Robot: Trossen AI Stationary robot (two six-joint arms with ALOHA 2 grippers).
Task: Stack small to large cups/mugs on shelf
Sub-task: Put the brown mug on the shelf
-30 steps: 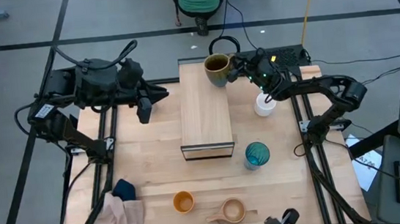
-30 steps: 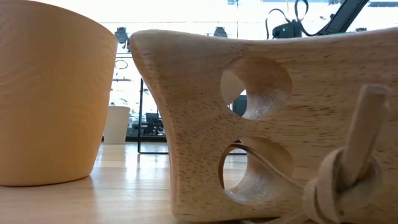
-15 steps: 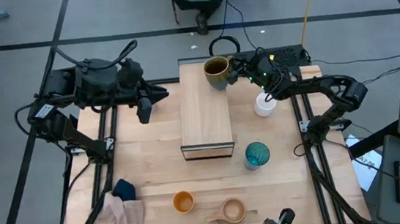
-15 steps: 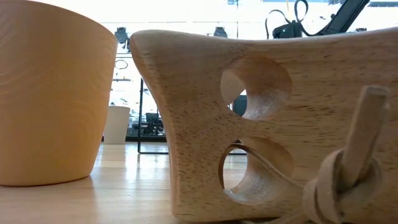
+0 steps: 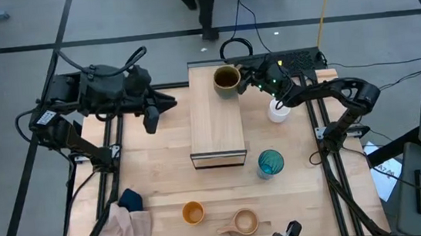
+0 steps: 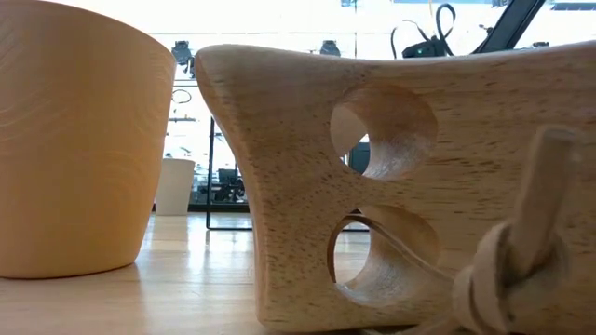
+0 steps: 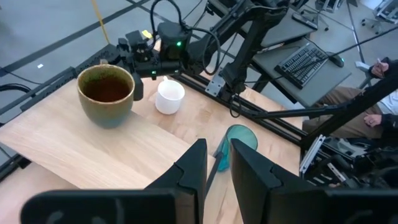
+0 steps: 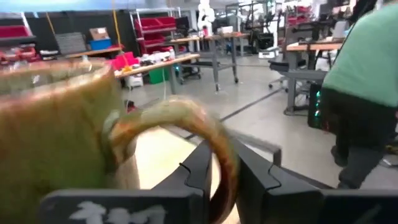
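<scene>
High view: we see the dark olive-brown mug (image 5: 227,81), glazed and round with a looped handle, at the far end of the shelf (image 5: 215,121), a long light-wood box with a flat plank top. The right gripper (image 5: 250,78) is just beside the mug on its handle side; in the right wrist view the curved handle passes between the two dark fingers (image 8: 202,163), which pinch it. The smooth white mug (image 5: 278,110) stands on the tabletop near that arm, and the translucent teal tumbler (image 5: 270,162) stands nearer the front, right of the shelf. The left gripper (image 5: 151,116) hovers left of the shelf, fingers a narrow gap apart, holding nothing. The small orange cup (image 5: 193,212) and tan wooden handled cup (image 5: 244,222) sit at the front edge.
</scene>
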